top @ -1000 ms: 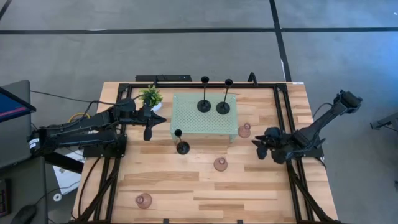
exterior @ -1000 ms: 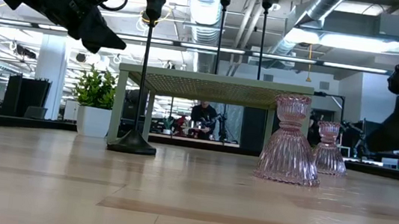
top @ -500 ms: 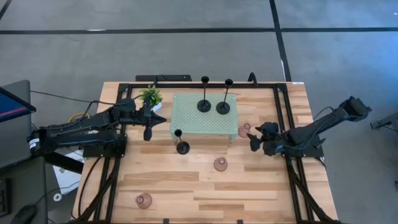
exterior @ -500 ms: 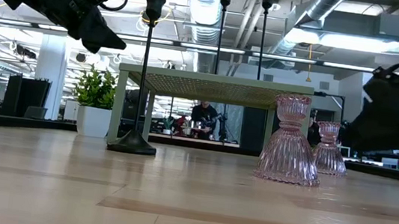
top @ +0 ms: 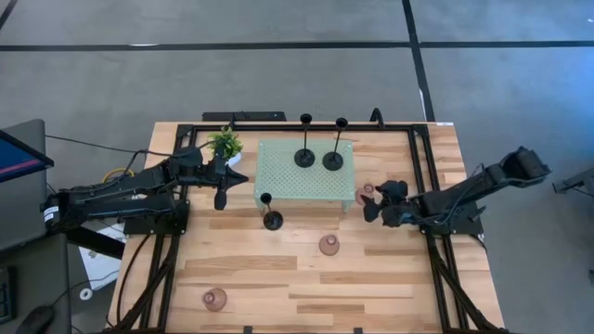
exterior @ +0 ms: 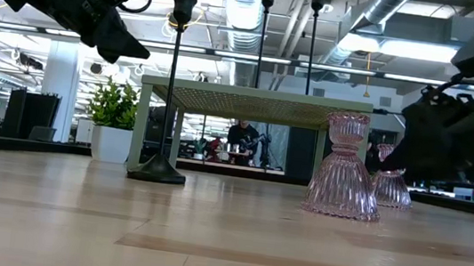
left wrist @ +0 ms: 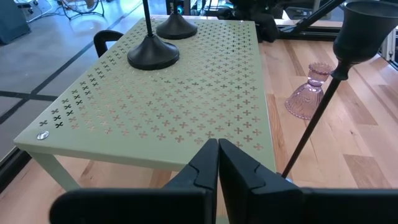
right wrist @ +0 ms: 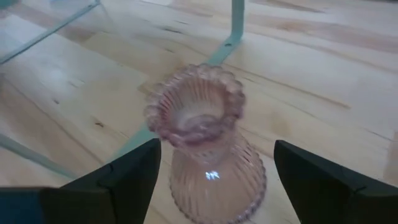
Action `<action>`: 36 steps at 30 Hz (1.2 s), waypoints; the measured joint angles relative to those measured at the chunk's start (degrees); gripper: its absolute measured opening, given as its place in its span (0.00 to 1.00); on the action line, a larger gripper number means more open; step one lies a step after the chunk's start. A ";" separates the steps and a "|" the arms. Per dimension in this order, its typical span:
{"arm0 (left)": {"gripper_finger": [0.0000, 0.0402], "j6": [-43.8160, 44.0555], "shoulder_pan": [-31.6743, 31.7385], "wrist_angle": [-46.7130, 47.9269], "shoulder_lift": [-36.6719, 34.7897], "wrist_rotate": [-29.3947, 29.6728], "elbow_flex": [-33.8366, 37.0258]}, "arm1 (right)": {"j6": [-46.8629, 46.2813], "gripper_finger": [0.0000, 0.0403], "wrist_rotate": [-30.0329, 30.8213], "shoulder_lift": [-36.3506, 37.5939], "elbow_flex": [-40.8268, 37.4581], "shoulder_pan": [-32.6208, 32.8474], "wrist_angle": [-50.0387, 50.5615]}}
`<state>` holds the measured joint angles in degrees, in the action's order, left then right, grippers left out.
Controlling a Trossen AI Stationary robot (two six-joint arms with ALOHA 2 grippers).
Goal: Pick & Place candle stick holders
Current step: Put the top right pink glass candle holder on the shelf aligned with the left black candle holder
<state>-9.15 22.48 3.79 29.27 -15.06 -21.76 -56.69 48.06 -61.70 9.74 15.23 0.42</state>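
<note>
Straddling pink holder (right wrist: 208,146) — right end effector (right wrist: 214,171) released, left end effector (left wrist: 217,163) clenched empty

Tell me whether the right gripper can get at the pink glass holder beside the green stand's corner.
Probably yes. The right gripper is open, its fingers on either side of the pink glass holder, nothing between them. The mint-green stand has a leg close behind it, which may crowd the approach.

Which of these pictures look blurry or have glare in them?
Right wrist view: the pink glass holder is soft and blurred, with a small bright glint on its side. Low view: the near table is out of focus and ceiling lights glare. High view and left wrist view: evenly lit and sharp.
</note>
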 joint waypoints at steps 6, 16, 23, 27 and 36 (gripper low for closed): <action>0.03 0.00 0.00 0.00 0.04 0.01 0.00 | 6.86 0.75 0.06 -4.14 0.00 -2.01 -8.90; 0.03 0.00 -0.01 0.02 0.05 0.01 0.00 | 8.70 0.70 0.35 -6.75 0.02 -4.81 -11.36; 0.03 0.00 -0.02 0.02 0.05 0.01 0.00 | 8.71 0.52 0.43 -6.73 0.02 -4.90 -11.29; 0.03 0.00 0.00 0.02 0.05 0.01 0.00 | 9.48 0.37 0.99 -6.69 0.04 -4.88 -11.27; 0.03 0.39 0.00 0.02 0.05 0.01 0.00 | 13.56 0.29 -0.18 -1.52 0.02 -4.38 -8.24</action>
<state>-8.75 22.48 3.82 29.32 -15.05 -21.76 -43.13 47.88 -63.22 9.76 10.85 -7.82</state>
